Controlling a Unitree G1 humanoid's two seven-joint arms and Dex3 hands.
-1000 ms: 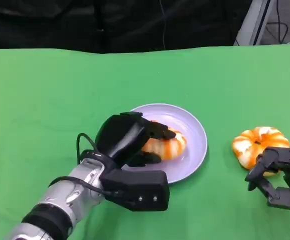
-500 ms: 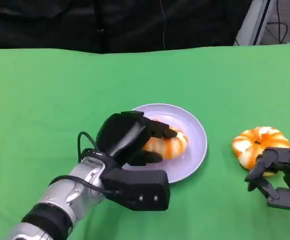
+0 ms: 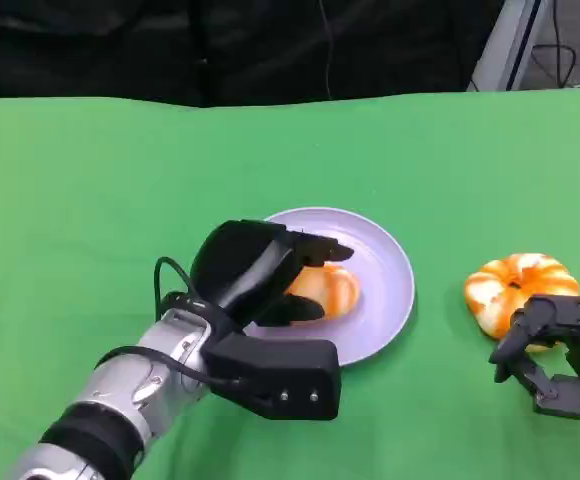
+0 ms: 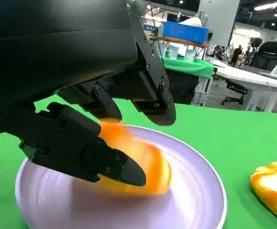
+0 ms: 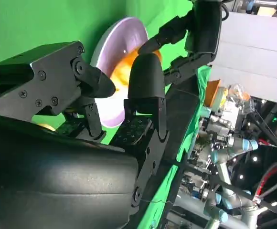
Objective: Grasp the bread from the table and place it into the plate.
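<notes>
No readable writing shows. The left hand (image 3: 260, 272) has just let go of an orange-and-white bread (image 3: 322, 290) over the lavender plate (image 3: 385, 300). Right of it, a second bread (image 3: 515, 287) lies on the green table (image 3: 90, 200), the right hand (image 3: 560, 365) just beside it, fingers apart, holding nothing.

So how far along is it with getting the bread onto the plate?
One bread piece already sits over the lavender plate, so the carry looks done. In hand: the left hand has its fingers around that piece, just released. Left: pulling back. A second bread lies on the green table, beside the right hand, which holds nothing.
</notes>
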